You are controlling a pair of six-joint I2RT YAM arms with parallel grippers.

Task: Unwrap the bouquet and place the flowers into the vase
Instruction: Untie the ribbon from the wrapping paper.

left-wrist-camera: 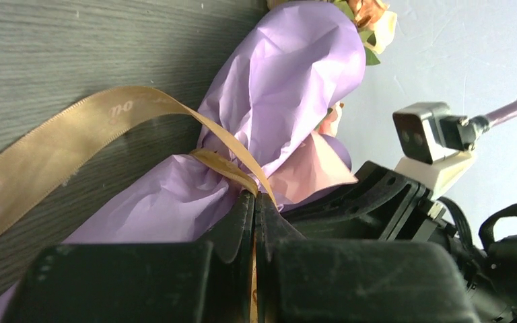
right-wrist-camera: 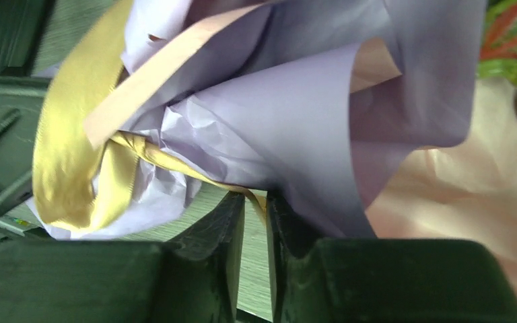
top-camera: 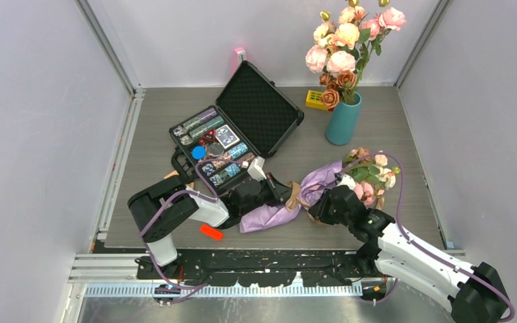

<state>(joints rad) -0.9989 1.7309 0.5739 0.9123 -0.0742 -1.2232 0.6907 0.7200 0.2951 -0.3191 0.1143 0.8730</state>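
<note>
The bouquet lies on the table in lilac paper, its flowers pointing right, in front of the teal vase. A tan ribbon is tied round the bouquet's waist. My left gripper is shut on a strand of that ribbon, right at the knot. My right gripper sits at the bouquet's near side. Its jaws stand a narrow gap apart, with a ribbon strand running down into the gap at the tips. The lilac paper fills most of the right wrist view.
The vase holds a big bunch of pink-cream and rust roses. An open black case of chips and cards lies at the back left. A yellow block sits left of the vase, an orange piece near the front edge.
</note>
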